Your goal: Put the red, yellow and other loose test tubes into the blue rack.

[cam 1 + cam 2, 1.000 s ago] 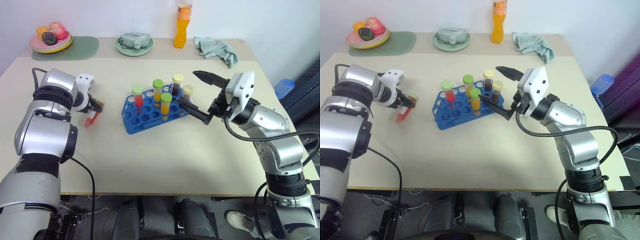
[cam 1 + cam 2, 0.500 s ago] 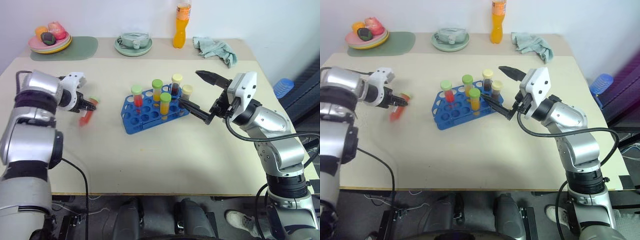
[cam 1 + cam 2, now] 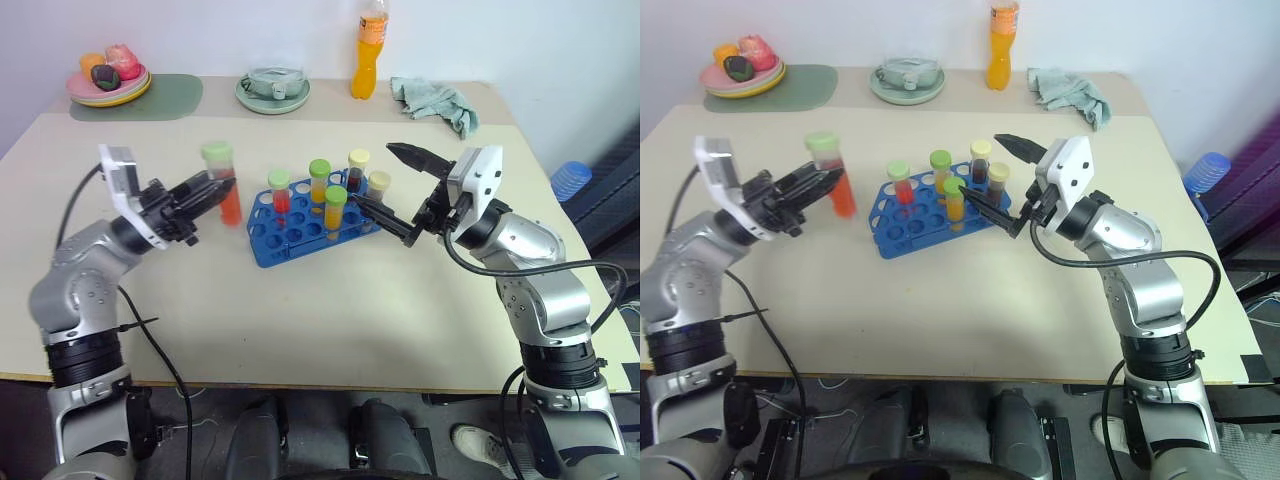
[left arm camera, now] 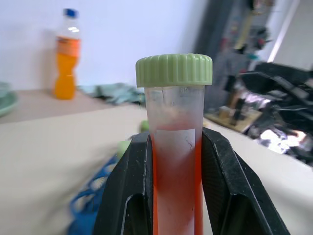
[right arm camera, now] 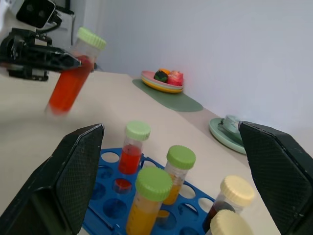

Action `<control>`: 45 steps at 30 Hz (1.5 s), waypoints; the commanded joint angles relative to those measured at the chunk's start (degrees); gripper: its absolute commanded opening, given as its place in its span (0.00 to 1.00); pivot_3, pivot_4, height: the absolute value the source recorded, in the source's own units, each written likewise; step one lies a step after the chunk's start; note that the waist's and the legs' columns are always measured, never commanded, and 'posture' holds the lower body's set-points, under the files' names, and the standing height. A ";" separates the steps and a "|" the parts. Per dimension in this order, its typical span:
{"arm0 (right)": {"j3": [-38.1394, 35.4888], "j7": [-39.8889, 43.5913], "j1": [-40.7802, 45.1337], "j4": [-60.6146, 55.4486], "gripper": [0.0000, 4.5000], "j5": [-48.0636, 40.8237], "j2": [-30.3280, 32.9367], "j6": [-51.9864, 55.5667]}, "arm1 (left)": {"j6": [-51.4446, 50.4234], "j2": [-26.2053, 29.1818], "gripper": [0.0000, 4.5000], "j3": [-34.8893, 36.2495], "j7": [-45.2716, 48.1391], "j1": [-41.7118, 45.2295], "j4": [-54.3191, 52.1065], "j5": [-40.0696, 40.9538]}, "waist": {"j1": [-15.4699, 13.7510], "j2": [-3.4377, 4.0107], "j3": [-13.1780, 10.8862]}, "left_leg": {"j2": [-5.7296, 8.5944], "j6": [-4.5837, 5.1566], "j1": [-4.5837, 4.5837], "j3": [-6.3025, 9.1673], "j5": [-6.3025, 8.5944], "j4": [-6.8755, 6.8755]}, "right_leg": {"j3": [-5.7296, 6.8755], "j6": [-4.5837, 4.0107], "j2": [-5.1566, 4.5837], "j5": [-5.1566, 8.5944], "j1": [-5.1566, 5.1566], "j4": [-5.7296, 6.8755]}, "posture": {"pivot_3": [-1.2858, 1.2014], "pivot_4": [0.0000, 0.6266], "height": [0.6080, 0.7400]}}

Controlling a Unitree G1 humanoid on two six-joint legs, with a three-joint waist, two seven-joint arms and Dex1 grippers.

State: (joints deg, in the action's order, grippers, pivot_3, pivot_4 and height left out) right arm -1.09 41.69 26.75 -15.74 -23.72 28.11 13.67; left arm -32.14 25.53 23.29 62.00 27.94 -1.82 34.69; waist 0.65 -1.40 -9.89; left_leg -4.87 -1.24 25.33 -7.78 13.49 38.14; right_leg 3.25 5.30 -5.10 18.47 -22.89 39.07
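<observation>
My left gripper (image 3: pixel 216 190) is shut on a test tube (image 3: pixel 224 187) with red liquid and a green cap, held upright above the table just left of the blue rack (image 3: pixel 262 246). In the left wrist view the tube (image 4: pixel 174 161) stands between the two black fingers (image 4: pixel 128 196). Several capped tubes stand in the rack, among them a red one (image 3: pixel 279 193), a yellow one (image 3: pixel 332 208) and a dark one (image 3: pixel 357 168). My right gripper (image 3: pixel 370 172) hovers open at the rack's right end, its fingers (image 5: pixel 73 181) spread wide with nothing between them.
Along the table's far edge stand an orange drink bottle (image 3: pixel 367 50), a teal cloth (image 3: pixel 432 100), a green plate with a cup (image 3: pixel 272 90) and a fruit plate (image 3: pixel 108 80) on a green mat. A blue object (image 3: pixel 568 178) lies off the table's right side.
My left arm has swung in from the far left toward the rack, lifting the red tube and turning it from slanting downward to upright. The right gripper has stayed in place.
</observation>
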 commanded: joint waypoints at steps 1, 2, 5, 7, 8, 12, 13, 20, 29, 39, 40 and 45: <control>-1.65 -1.23 -0.39 -2.28 1.00 0.18 0.00 -1.05 | 7.30 -0.82 0.16 -3.02 2.33 2.30 2.21 -0.05 | 0.02 0.00 0.00 | 0.00 0.00 0.00 -0.01 0.00 0.00 | 0.00 0.00 0.00 0.00 -0.01 0.00 | 0.52 0.24 1.00; -1.83 -1.70 -0.86 -2.81 1.00 0.37 0.08 -0.95 | 8.67 -1.44 0.16 -4.30 2.96 2.86 3.66 -0.26 | 0.09 0.00 0.00 | 0.00 0.00 0.00 0.00 0.00 -0.01 | 0.00 0.00 0.01 0.00 -0.01 0.00 | 0.52 0.24 1.00; -2.06 -3.54 -1.68 -4.69 1.00 0.83 0.17 -0.10 | 13.32 -2.53 0.16 -8.09 4.97 4.39 8.53 -2.04 | 0.15 0.00 0.00 | -0.01 0.00 -0.01 -0.02 0.00 -0.02 | 0.00 0.00 0.02 0.00 -0.02 0.00 | 0.52 0.24 1.00; -2.12 -4.78 -2.25 -6.19 1.00 1.09 0.30 0.66 | 15.50 -3.15 0.16 -9.87 5.98 5.34 11.38 -2.58 | 0.20 0.00 0.00 | -0.01 0.00 -0.01 -0.05 0.00 -0.02 | -0.01 0.00 0.03 0.00 -0.03 0.00 | 0.52 0.24 1.00; -2.08 -5.36 -2.56 -6.95 1.00 1.28 0.37 1.08 | 16.50 -3.34 0.16 -10.54 6.54 5.82 12.82 -2.76 | 0.18 0.00 0.00 | -0.01 0.00 0.00 -0.04 0.00 -0.02 | -0.01 0.00 0.04 0.00 -0.04 0.00 | 0.52 0.24 1.00; -2.26 -7.83 -4.16 -10.19 1.00 1.77 0.57 3.21 | 22.12 -3.84 0.16 -12.90 8.08 7.56 19.15 -5.10 | 0.07 0.00 0.00 | -0.01 0.00 0.01 -0.03 0.00 -0.02 | 0.00 0.00 0.04 0.00 -0.04 -0.01 | 0.52 0.24 1.00; -2.27 -8.37 -4.58 -10.95 1.00 1.88 0.58 3.77 | 23.72 -3.89 0.16 -13.53 8.60 8.02 20.85 -5.86 | 0.10 0.00 0.00 | -0.01 0.00 0.01 -0.04 0.00 -0.02 | 0.00 0.00 0.04 0.00 -0.04 -0.01 | 0.52 0.24 1.00; -4.34 -8.74 -9.00 -16.08 1.00 0.08 2.43 8.05 | 32.90 -5.44 0.16 -15.32 9.00 11.01 29.95 -9.48 | -0.05 0.00 0.00 | 0.00 0.01 0.03 -0.04 0.00 -0.03 | 0.00 0.00 0.04 0.00 -0.05 -0.05 | 0.52 0.24 1.00; -12.70 -2.68 -22.71 -23.88 1.00 -7.38 10.43 12.79 | 37.61 -7.34 0.16 -16.92 9.37 11.30 34.79 -10.99 | -0.03 0.03 0.05 | 0.00 0.03 -0.04 0.01 0.02 -0.05 | 0.02 0.00 0.06 0.00 0.03 -0.07 | 0.52 0.24 1.00; -17.73 -0.12 -31.46 -26.18 1.00 -11.46 13.49 14.10 | 34.97 -6.66 0.16 -17.53 9.76 9.48 31.40 -10.33 | -0.01 0.00 0.07 | 0.01 0.04 -0.05 0.06 0.03 -0.05 | 0.03 0.01 0.06 0.00 0.09 -0.12 | 0.52 0.24 1.00; -17.69 0.11 -31.88 -25.88 1.00 -11.42 13.43 13.79 | 34.55 -6.45 0.16 -17.57 9.67 9.12 30.75 -10.31 | 0.01 -0.01 0.07 | 0.01 0.04 -0.05 0.07 0.03 -0.05 | 0.03 0.01 0.06 0.00 0.10 -0.12 | 0.52 0.24 1.00; -17.31 0.44 -32.03 -24.92 1.00 -10.94 13.09 12.41 | 32.44 -6.04 0.16 -17.64 7.14 8.52 28.64 -10.74 | 0.05 0.00 0.07 | 0.01 0.04 -0.06 0.07 0.02 -0.05 | 0.03 0.01 0.06 0.00 0.11 -0.12 | 0.52 0.24 1.00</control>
State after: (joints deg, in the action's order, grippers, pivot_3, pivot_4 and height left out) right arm -17.31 42.01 -5.72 -40.03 -34.38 41.23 27.50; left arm 1.30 18.92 6.04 70.02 37.01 27.90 24.41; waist 0.70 -1.40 -9.82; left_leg -4.86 -1.20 25.27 -7.70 13.51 38.09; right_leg 3.28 5.31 -5.04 18.47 -22.78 38.95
